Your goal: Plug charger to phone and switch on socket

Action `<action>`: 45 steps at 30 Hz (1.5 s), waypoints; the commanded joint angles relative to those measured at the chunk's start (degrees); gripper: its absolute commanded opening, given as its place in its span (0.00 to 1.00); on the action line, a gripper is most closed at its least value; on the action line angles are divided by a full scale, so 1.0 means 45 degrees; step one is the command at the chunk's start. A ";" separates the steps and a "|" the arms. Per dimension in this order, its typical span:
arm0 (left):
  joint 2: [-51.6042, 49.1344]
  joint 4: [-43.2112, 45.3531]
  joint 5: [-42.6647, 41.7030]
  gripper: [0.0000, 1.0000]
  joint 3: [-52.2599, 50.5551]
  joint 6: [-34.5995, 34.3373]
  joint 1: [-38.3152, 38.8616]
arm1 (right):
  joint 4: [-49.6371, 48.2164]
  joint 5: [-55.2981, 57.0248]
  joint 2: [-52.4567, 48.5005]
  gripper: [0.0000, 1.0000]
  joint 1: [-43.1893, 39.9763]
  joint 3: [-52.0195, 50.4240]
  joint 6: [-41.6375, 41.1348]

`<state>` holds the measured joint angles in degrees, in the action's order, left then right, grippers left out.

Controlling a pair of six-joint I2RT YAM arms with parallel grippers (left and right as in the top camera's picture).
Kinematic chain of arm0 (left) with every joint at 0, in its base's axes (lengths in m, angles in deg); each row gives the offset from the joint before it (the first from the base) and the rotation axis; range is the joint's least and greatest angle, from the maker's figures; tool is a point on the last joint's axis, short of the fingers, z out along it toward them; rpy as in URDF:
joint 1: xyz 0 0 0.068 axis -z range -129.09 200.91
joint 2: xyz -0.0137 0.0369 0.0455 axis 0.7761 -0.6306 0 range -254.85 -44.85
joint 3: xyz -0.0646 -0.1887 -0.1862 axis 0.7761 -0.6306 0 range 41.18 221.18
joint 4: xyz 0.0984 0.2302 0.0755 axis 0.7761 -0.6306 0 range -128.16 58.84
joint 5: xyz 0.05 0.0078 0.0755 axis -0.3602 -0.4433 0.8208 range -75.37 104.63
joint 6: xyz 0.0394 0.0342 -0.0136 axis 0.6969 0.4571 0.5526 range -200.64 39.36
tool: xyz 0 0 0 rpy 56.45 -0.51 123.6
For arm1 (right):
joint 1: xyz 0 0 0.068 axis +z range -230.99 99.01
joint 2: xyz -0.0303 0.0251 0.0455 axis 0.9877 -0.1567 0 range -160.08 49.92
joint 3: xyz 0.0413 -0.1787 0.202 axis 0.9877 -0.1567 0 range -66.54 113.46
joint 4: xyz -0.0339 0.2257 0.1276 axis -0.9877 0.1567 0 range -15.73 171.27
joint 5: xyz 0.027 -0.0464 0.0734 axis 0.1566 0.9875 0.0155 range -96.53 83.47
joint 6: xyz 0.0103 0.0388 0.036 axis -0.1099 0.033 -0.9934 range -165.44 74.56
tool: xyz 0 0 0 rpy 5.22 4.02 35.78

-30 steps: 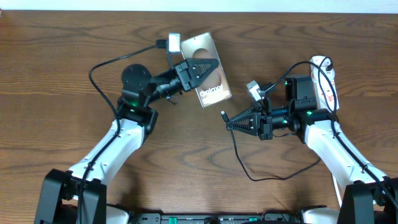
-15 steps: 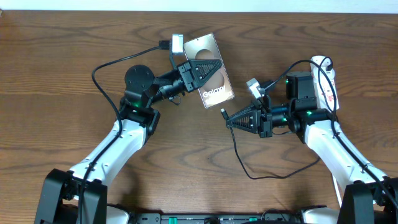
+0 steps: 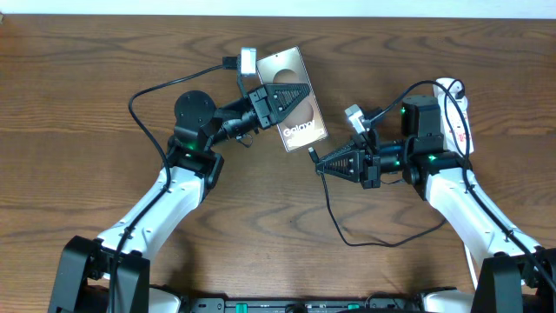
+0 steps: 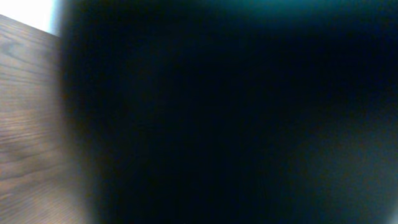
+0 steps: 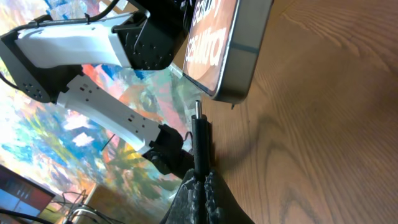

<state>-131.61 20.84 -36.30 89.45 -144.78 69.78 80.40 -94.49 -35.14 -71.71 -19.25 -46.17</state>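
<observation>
Overhead, we see the left gripper (image 3: 297,90) clamped on the phone (image 3: 298,132) at upper centre. The right gripper (image 3: 321,166) pinches the charger (image 3: 312,157) by its connector, tip just beside the phone's lower edge.

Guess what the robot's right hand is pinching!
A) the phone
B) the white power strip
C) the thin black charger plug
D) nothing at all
C: the right gripper is shut on the charger, whose metal tip sits close to the phone but is not yet plugged in.
</observation>
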 commanded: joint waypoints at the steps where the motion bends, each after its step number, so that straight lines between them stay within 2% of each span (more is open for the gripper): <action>1: 0.0311 0.0180 -0.0136 0.07 0.0199 0.0087 0.0053 | -0.0039 -0.0340 0.0092 0.01 0.0107 0.0107 -0.0272; 18: 0.0301 0.0180 -0.0005 0.07 0.0199 0.0092 0.0384 | -0.0083 -0.0340 0.0092 0.01 0.0126 0.0112 -0.0262; 31: 0.0301 0.0175 0.0476 0.07 0.0199 0.0291 0.0000 | -0.0083 -0.0345 0.0092 0.01 0.0126 0.0107 -0.0262; 39: 0.0301 -0.0942 0.0471 0.07 0.0199 0.0578 0.0049 | -0.0151 -0.0340 0.0092 0.01 0.0126 0.0107 -0.0257; 45: 0.0301 -0.0709 0.0476 0.08 0.0204 0.0131 0.0049 | -0.0160 -0.0340 0.0092 0.01 0.0126 0.0107 -0.0345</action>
<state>-131.63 16.15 -34.53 89.45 -143.47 69.98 79.90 -94.63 -35.14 -71.69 -19.25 -46.78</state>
